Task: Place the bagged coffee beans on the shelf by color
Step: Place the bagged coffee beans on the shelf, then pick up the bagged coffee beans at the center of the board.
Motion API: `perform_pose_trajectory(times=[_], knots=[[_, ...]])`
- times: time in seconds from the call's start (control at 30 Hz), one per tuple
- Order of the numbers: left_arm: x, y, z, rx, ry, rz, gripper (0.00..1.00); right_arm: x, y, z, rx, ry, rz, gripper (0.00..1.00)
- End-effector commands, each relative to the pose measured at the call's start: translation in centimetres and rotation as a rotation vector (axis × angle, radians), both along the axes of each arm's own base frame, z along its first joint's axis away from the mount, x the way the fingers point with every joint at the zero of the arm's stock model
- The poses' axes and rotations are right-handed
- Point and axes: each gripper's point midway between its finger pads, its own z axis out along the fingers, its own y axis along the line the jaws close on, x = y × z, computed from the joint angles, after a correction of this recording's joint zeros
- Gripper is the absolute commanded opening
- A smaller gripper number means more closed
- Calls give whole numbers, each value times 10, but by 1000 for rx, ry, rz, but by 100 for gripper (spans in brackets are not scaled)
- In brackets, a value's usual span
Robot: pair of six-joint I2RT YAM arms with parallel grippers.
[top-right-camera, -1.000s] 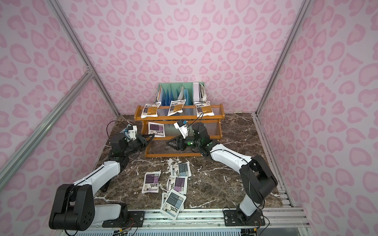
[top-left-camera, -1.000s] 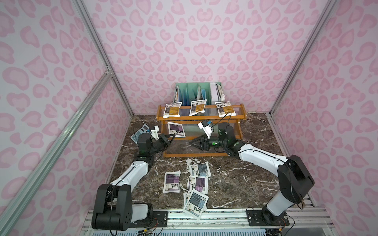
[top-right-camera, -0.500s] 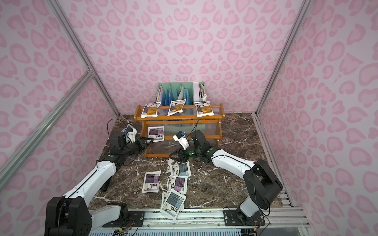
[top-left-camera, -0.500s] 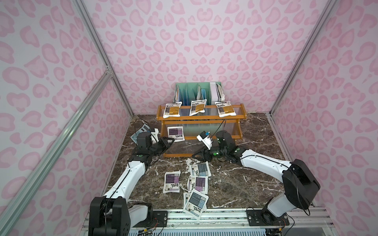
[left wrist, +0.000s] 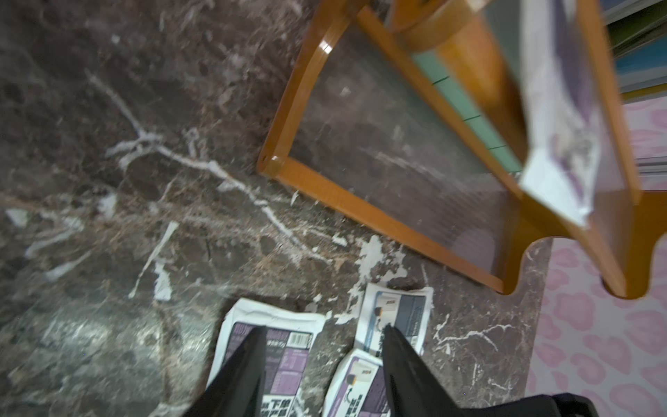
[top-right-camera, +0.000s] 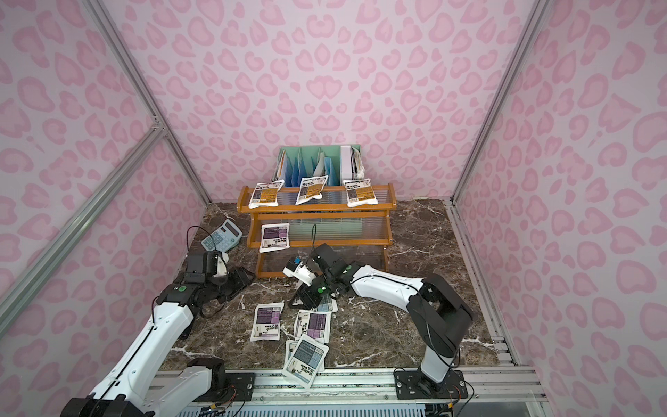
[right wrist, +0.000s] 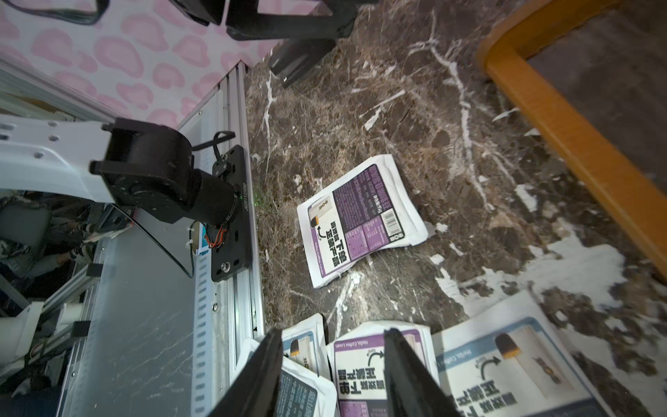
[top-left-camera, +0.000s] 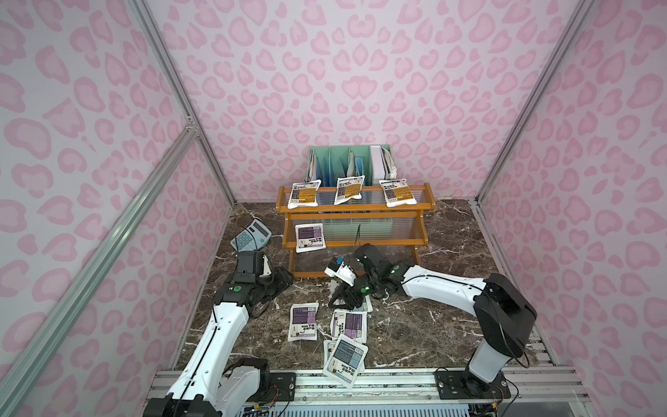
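Fingers spread, nothing held, on left end effector point(left wrist: 323, 328) and right end effector point(right wrist: 332, 332), which is low over loose pouches. Dark marble tabletop point(top-left-camera: 433, 317) carries two purple-label white pouches point(top-left-camera: 303, 321) and three grey-blue-label pouches point(top-left-camera: 345, 361), all unplaced. Orange-brown wooden stepped shelf point(top-left-camera: 379, 244): three yellow-orange-label pouches point(top-left-camera: 348, 187) on top tier, one purple-label pouch point(top-left-camera: 309, 236) on middle tier. Four of nine placed.

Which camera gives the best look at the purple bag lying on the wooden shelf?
The top views: both show the purple pouch whole, label up, at the left end of the shelf's middle tier. The left wrist view catches it blurred and steeply slanted. The right wrist view shows only a shelf corner, not that pouch.
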Motion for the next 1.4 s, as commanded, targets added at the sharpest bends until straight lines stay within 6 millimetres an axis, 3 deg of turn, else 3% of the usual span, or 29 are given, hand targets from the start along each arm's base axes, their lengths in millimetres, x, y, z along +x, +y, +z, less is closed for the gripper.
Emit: perform_pose_trajectory(times=[0.0, 0.13, 0.33, 0.47, 0.5, 0.83, 1.0, 1.17, 1.27, 1.37], knots=[[-42, 3, -34, 7, 214, 39, 53, 2, 1, -21, -62, -9, 30, 51], [-78, 16, -59, 69, 381, 105, 47, 2, 16, -48, -111, 4, 51, 55], [-92, 5, -72, 54, 470, 96, 45, 0, 37, -79, -142, 49, 73, 59], [-96, 4, -83, 74, 522, 87, 41, -4, 36, -100, -169, 83, 79, 60], [-95, 4, -85, 77, 528, 82, 41, 0, 45, -92, -141, 72, 84, 60], [-85, -11, -126, 60, 630, 36, 35, -5, 62, -103, -104, 110, 114, 58], [-78, -25, -136, 58, 649, -20, 33, -11, 71, -102, -95, 88, 145, 46], [-67, -27, -125, 53, 613, -27, 33, 4, 57, -95, -101, 63, 84, 11], [-51, -30, -102, 39, 491, -34, 38, 17, 35, -80, -76, 60, 13, 1], [-28, -37, -66, -8, 305, -55, 45, 32, 14, -52, -16, 52, -64, 0]])
